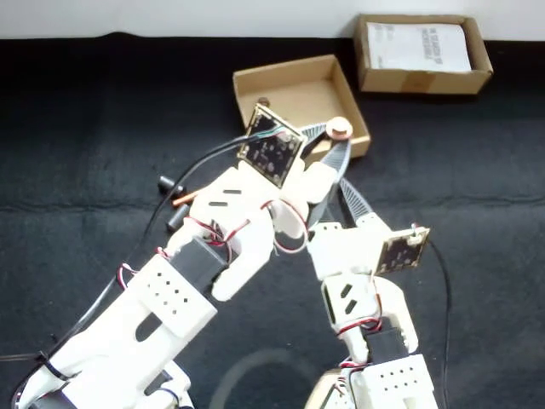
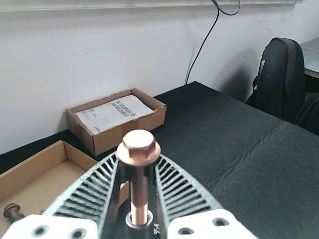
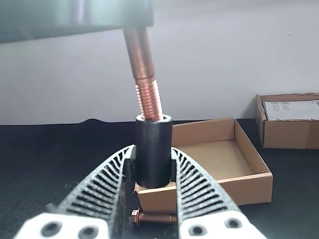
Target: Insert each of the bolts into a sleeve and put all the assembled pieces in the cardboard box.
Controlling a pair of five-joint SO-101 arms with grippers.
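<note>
Just in front of the cardboard box (image 1: 281, 72), above its near right corner, the two grippers meet over the black table cover (image 1: 477, 170). The left gripper (image 2: 139, 158) is pinched on a copper bolt (image 2: 139, 181), its fingers lying along the shank with the hexagonal flanged head just clear of their tips. The bolt stands nearly upright, head up and threaded end down, leaning a little. In the high view its head (image 1: 339, 129) faces the camera.

Directly under it, the right gripper (image 3: 153, 149) clamps a black sleeve (image 3: 153, 159) between its fingertips. The sleeve's long axis is upright and its open mouth faces up. The bolt's thread (image 3: 148, 99) sits just inside that mouth, with most of the shank still above the rim.

Inside the box, near its far left corner, lies another bolt (image 2: 11, 211). Well off the box's near left corner lie a loose bolt (image 1: 184, 198) and two loose sleeves (image 1: 168, 183). Past the box's far right corner stands a second box (image 1: 421, 81) holding a printed booklet (image 1: 417, 44).
</note>
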